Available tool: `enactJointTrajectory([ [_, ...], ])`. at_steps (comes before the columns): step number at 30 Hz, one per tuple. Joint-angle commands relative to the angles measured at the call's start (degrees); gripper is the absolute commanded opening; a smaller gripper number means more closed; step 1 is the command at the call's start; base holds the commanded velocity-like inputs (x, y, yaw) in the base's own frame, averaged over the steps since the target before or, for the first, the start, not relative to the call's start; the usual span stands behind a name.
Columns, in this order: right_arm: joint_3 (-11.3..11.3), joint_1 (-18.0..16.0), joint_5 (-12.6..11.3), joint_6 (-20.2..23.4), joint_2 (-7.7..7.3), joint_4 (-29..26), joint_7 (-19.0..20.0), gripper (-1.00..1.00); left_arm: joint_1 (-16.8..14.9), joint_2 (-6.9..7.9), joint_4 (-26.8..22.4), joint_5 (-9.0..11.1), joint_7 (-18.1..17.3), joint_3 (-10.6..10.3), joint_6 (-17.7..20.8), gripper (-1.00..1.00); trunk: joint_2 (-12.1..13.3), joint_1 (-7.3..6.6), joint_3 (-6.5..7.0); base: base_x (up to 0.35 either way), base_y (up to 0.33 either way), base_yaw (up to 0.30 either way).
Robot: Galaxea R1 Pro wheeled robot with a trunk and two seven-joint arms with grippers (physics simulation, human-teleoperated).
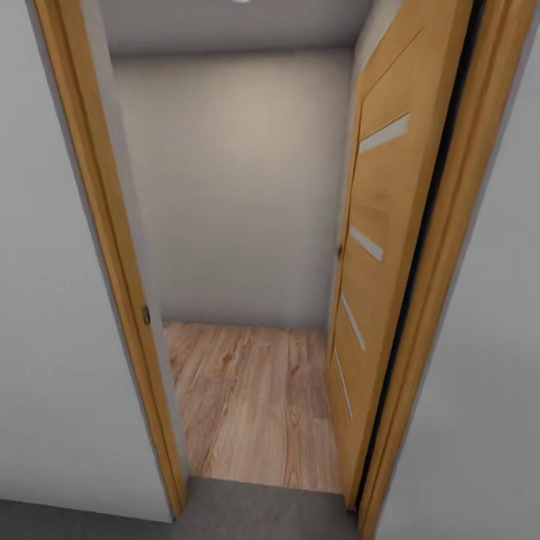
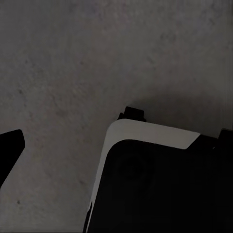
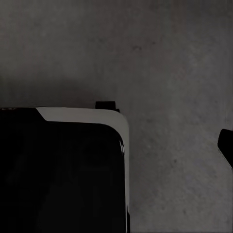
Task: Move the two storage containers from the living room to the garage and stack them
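Note:
No storage container is in sight. The head view faces an open doorway from the dark grey concrete floor [image 1: 255, 514] into a small space with pale wood-plank flooring [image 1: 255, 397]. In the left wrist view one dark fingertip [image 2: 9, 150] juts in at the frame edge over the concrete [image 2: 73, 73], holding nothing. In the right wrist view a dark fingertip [image 3: 226, 145] likewise sits at the frame edge over the concrete [image 3: 170, 63], also empty. Both fingertips sit far out from the view's middle.
A wooden door with pale stripes [image 1: 382, 247] stands swung open on the right of the doorway. The wooden frame post [image 1: 112, 247] and a white wall [image 1: 45, 300] bound the left. A grey-white wall [image 1: 240, 187] closes the space beyond. My black, white-edged base [image 2: 155, 184] [image 3: 63, 170] is below the arms.

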Motion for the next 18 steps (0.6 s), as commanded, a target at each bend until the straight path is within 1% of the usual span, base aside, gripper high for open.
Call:
enactJointTrajectory([
  [1, 0.5, -0.1, -0.4, -0.3, 0.04, 0.2, 0.1, 1.0, 0.0, -0.02, 0.0, 0.5, 0.2, -0.5, 0.0, 1.0, 0.0, 0.04, -0.07, 0.324, 0.0, 0.012],
  [18, 0.5, -0.1, -0.3, -0.3, -0.03, 0.1, 0.6, 1.0, 0.0, 0.06, 0.0, 0.7, 0.2, -0.5, 0.2, 1.0, 0.0, 0.04, -0.07, 0.324, 0.0, 0.001],
])
